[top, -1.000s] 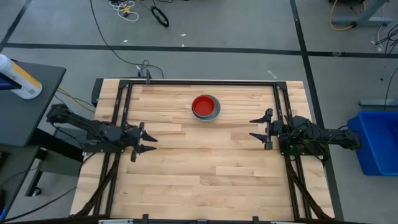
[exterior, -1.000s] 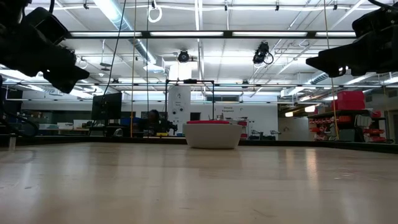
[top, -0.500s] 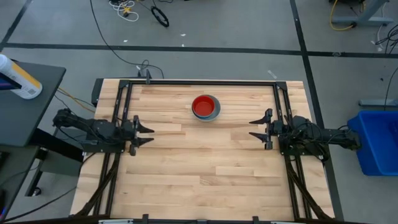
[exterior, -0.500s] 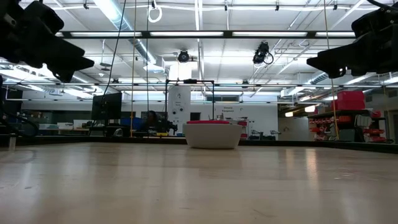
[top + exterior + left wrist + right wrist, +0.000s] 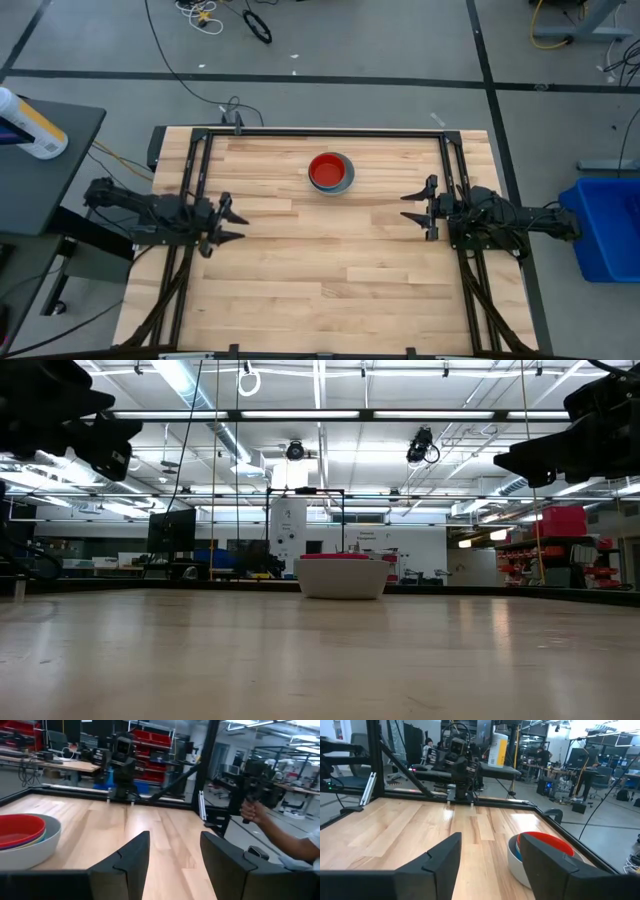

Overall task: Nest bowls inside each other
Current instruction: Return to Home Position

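The bowls (image 5: 331, 173) stand nested in one stack on the wooden table, far of its middle: red on top, a grey bowl outermost. The left wrist view shows yellow and blue rims between them (image 5: 25, 840). The stack rests on the grey bowl's base (image 5: 342, 575). My left gripper (image 5: 236, 221) hovers open at the table's left side, pointing level across it, nothing between its fingers (image 5: 175, 837). My right gripper (image 5: 404, 206) hovers open at the right side, facing the left one, with the stack (image 5: 540, 857) beyond its fingers (image 5: 491, 840).
A black frame (image 5: 320, 133) runs along the table's far, left and right edges. A person's arm (image 5: 280, 840) shows beyond the table's edge in the left wrist view. A blue bin (image 5: 605, 225) stands on the floor to the right, a white bottle (image 5: 30, 125) on a side table to the left.
My left gripper has risen slightly and tipped up from a downward slant to level. The bowls have stayed where they were.
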`<state>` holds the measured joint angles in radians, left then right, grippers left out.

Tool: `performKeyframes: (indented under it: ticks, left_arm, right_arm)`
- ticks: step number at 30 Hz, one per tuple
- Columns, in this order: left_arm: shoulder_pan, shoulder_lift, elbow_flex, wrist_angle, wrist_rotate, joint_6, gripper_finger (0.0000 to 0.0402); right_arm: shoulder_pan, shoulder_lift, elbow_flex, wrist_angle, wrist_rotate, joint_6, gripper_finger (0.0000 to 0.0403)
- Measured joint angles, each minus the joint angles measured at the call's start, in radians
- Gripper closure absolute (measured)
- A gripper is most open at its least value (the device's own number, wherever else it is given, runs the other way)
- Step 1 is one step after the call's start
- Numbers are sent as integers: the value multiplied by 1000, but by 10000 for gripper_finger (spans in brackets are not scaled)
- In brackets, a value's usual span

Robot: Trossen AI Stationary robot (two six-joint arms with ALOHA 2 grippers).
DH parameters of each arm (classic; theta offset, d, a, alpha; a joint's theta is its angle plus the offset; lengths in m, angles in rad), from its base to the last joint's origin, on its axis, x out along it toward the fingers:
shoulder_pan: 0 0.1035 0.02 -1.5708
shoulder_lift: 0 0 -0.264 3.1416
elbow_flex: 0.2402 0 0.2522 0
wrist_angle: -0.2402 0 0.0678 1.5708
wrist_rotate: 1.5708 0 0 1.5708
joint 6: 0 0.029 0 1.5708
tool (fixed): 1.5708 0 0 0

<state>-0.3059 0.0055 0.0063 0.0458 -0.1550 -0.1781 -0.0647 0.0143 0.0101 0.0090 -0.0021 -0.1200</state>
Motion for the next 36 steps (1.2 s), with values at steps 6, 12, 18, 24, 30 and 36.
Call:
performKeyframes:
  ticks: [6,12,18,24,30,36]
  left_arm:
    - [144,1,0,-14,63,-16,219]
    - [304,1,0,-25,153,-19,219]
    - [330,-2,0,-15,164,46,219]
    - [329,-2,0,-14,143,37,219]
    - [329,-2,0,-22,138,33,219]
    - [329,1,6,-43,138,59,219]
  right_arm:
    - [0,0,0,0,0,0,204]
    - [0,0,0,0,0,0,212]
    - [0,0,0,0,0,0,217]
    - [0,0,0,0,0,0,219]
    - [0,0,0,0,0,11,210]
    - [0,1,0,0,0,9,200]
